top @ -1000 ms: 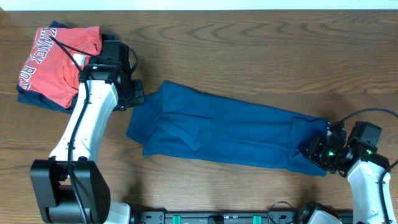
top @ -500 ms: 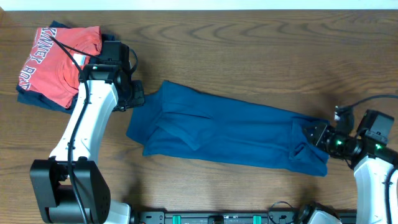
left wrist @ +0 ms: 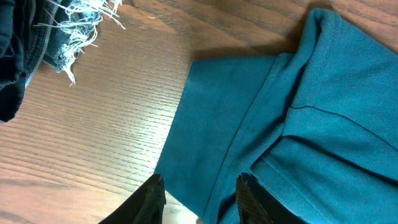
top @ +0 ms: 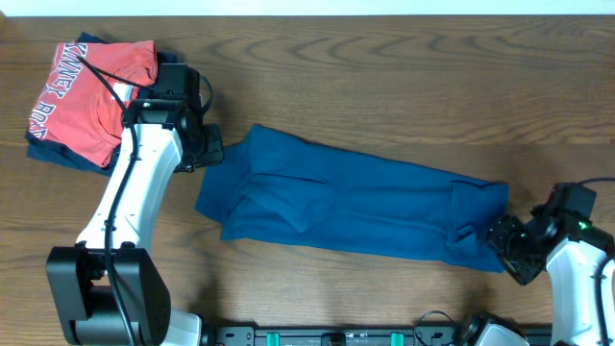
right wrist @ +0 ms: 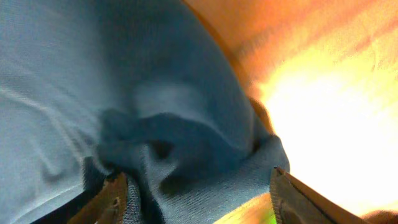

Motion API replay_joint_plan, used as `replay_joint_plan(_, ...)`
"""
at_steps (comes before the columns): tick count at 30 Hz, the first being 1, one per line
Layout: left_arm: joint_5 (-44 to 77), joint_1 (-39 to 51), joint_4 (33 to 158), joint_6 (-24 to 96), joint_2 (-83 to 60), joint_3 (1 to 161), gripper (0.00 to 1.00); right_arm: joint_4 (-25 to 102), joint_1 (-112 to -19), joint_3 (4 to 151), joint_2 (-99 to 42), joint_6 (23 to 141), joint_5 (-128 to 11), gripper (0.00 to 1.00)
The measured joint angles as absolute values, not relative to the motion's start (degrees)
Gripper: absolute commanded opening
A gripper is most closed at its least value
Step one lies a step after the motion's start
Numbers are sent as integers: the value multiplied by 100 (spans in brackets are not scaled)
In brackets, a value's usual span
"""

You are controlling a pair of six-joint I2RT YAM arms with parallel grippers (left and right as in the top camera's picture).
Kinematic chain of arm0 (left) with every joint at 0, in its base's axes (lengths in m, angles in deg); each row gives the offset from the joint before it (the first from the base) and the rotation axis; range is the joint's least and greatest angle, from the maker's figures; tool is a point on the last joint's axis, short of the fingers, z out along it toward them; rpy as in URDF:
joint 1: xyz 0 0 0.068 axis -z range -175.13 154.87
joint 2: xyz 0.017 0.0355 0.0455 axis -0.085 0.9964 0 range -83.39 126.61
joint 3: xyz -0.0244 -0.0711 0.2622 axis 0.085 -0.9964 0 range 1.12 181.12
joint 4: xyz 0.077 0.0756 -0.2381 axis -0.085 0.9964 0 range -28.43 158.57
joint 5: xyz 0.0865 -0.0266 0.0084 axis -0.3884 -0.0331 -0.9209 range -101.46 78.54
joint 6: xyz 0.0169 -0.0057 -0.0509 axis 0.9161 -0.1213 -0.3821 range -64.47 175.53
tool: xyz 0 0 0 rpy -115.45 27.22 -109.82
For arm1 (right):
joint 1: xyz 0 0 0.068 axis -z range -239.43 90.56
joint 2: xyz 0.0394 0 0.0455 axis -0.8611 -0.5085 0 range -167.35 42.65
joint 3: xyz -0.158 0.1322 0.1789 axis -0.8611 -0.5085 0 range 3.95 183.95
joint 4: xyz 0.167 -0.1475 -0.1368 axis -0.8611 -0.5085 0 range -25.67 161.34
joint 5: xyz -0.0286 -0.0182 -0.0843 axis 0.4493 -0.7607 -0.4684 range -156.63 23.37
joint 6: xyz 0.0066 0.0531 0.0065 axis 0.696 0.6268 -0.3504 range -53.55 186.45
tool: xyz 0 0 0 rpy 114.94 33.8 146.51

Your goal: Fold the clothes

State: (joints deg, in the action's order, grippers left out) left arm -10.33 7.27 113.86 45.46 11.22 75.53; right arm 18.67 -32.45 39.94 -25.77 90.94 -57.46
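Careful, your right gripper (right wrist: 196,186) is spread over a bunched shirt (top: 356,207) corner and the left gripper (left wrist: 199,193) is spread too, so closing now could grab extra layers.

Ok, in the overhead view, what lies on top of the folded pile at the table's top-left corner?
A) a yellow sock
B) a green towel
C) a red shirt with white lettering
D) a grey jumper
C: the overhead view shows a red shirt with white lettering lying over a navy garment, whose edge shows beneath it.
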Motion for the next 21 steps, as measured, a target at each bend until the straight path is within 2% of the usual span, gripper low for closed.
replay_joint_plan(2,-1033,727,11384,4546,1122,7553,40,1889,-3245,3915,-2693,9220,-5727,59)
replay_joint_plan(5,-1033,727,11375,4546,1122,7553,39,2145,-3243,3727,-2875,9430,-5685,19)
replay_joint_plan(7,-1031,727,11368,4546,1122,7553,40,2435,-3241,3587,-2964,9546,-5567,1)
replay_joint_plan(12,-1031,727,11368,4546,1122,7553,39,3071,-3234,3410,-3010,9749,-5167,1)
replay_joint_plan(17,-1029,727,11384,4546,1122,7553,40,3159,-3234,3410,-2991,9850,-4979,1)
replay_joint_plan(18,-1031,727,11384,4546,1122,7553,39,3152,-3232,3410,-2964,9850,-4953,3)
replay_joint_plan(20,-1031,727,11384,4546,1122,7553,39,3130,-3215,3410,-2859,9837,-4905,18)
replay_joint_plan(21,-1031,727,11382,4546,1122,7553,39,3133,-3208,3410,-2779,9800,-4885,22)
